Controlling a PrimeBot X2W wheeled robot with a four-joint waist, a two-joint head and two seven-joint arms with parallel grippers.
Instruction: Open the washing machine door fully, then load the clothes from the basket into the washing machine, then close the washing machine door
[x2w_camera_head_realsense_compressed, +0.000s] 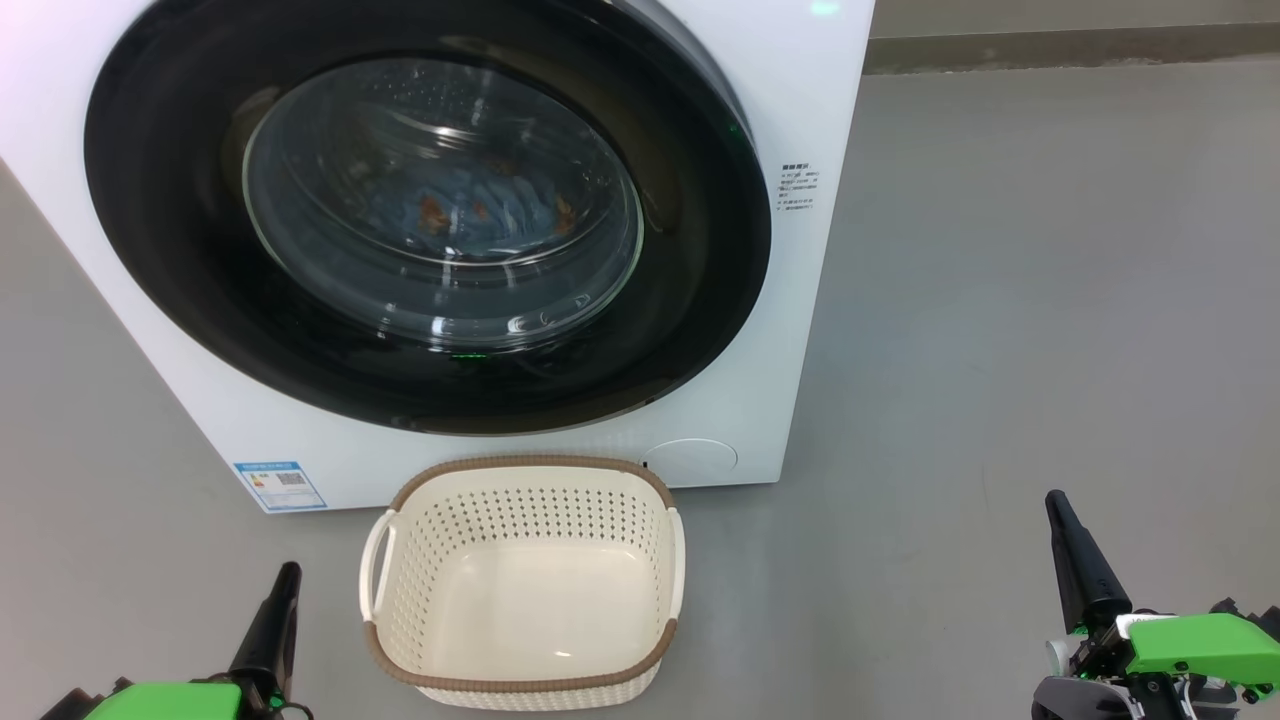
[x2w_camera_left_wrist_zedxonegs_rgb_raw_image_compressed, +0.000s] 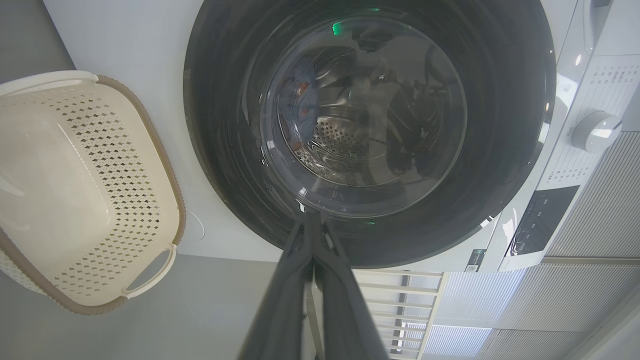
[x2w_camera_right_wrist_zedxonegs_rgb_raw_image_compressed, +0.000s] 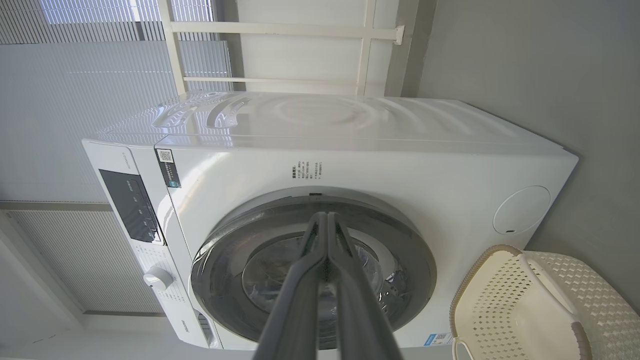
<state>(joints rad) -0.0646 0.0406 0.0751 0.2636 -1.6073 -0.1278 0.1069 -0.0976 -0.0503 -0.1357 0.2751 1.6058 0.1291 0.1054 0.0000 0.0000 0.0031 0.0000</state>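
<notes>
One round glossy black-rimmed glass door, rounded perforated cream basket

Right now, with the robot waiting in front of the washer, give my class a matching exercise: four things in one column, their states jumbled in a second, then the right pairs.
Things:
1 door
2 basket
3 clothes
4 left gripper

States:
A holding nothing, fingers together
B inside the washing machine
C round and closed
D empty, on the floor

Pairs: 1-C, 2-D, 3-B, 4-A
</notes>
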